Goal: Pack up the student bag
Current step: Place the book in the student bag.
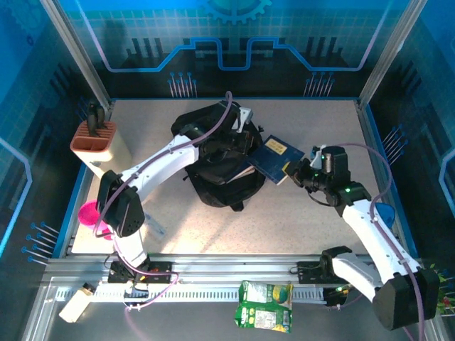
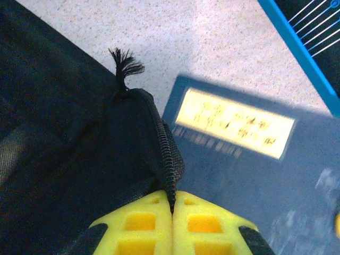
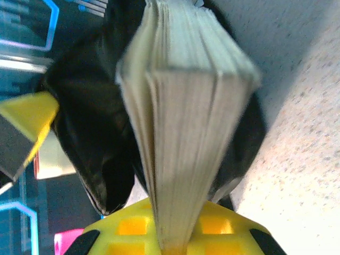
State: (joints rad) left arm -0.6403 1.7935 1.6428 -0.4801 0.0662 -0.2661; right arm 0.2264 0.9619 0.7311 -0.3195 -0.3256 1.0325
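On the pale speckled worktop point(image 1: 313, 128), at its middle, lies the large black soft fabric backpack point(image 1: 217, 181). The left fingers point(image 2: 139, 226) are pinched shut on the backpack's zip edge. At the backpack's right side, the right fingers point(image 3: 133, 228) grip a thick dark blue book point(image 1: 274, 160) that overlaps its edge.

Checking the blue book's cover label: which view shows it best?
Left wrist: the blue book appears large, its yellow label facing the camera, though blurred. Top external shows the cover small; right wrist shows page edges between the right fingers.
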